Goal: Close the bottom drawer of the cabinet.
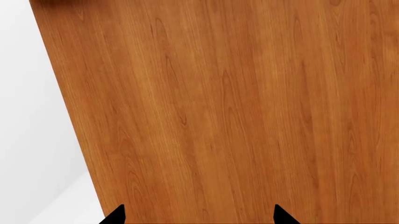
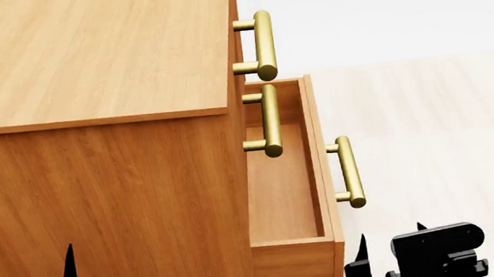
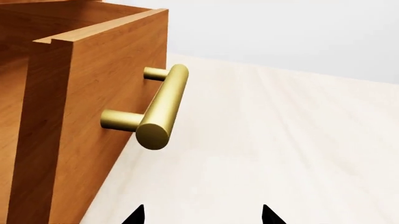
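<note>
The cabinet (image 2: 102, 160) is a tall orange-brown wood box seen from its side and top. Its bottom drawer (image 2: 285, 189) stands pulled out to the right, empty, with a brass bar handle (image 2: 349, 171) on its front panel. The two upper drawers are shut; their brass handles (image 2: 263, 44) stick out above it. My left gripper (image 2: 18, 273) is open beside the cabinet's side wall (image 1: 218, 112), which fills the left wrist view. My right gripper (image 2: 392, 244) is open and empty, near the open drawer's front corner. The right wrist view shows the drawer front (image 3: 81, 116) and its handle (image 3: 159, 109) ahead of the open fingertips (image 3: 267, 215).
A pale wood-look floor (image 2: 439, 132) stretches to the right of the cabinet. A white wall or ground (image 1: 31, 116) shows past the cabinet's edge in the left wrist view.
</note>
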